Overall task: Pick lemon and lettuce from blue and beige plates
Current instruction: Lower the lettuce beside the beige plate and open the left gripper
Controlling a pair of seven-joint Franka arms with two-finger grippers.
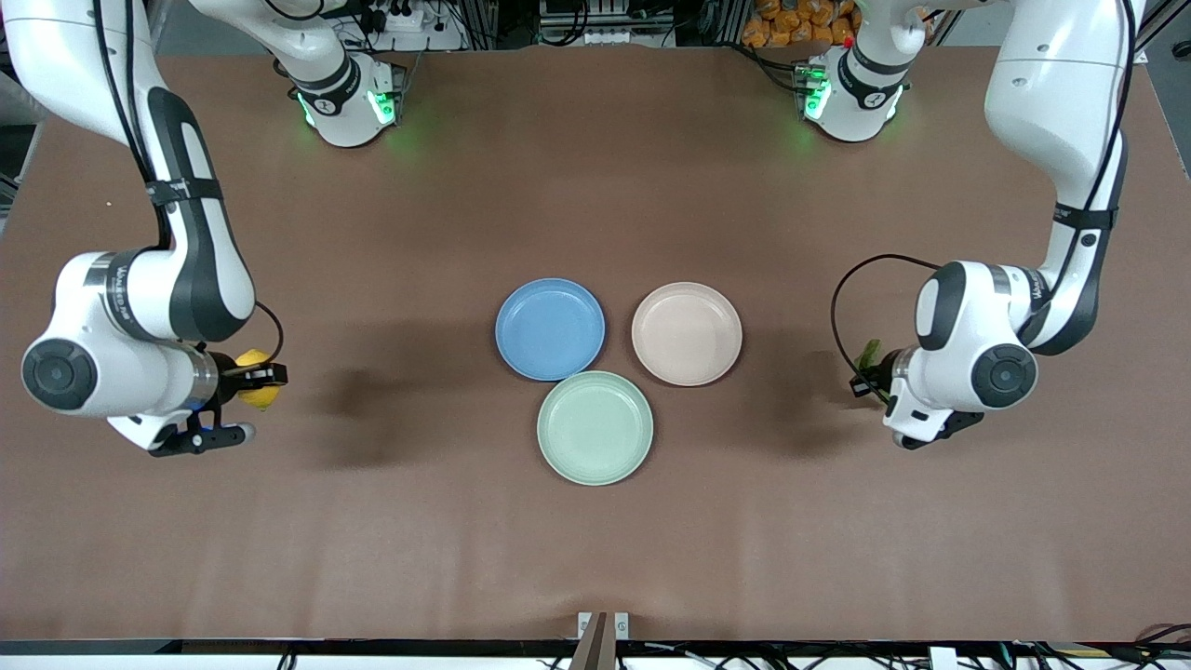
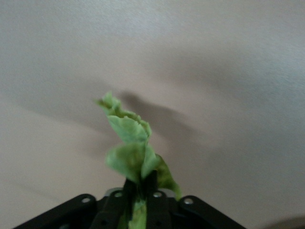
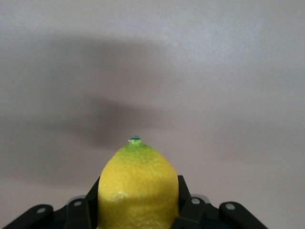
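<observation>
My right gripper point(image 1: 260, 376) is shut on the yellow lemon point(image 1: 257, 380) and holds it above the bare brown table near the right arm's end; the lemon point(image 3: 138, 188) fills the space between the fingers in the right wrist view. My left gripper point(image 1: 867, 372) is shut on the green lettuce leaf point(image 1: 869, 355) above the table near the left arm's end; the leaf point(image 2: 131, 143) sticks out from the closed fingers. The blue plate point(image 1: 550, 328) and the beige plate point(image 1: 687, 333) sit side by side mid-table, both empty.
An empty mint-green plate point(image 1: 595, 427) sits nearer to the front camera, touching the blue one. The brown table point(image 1: 595, 558) spreads wide around the plates. A small bracket point(image 1: 603, 625) stands at the table's front edge.
</observation>
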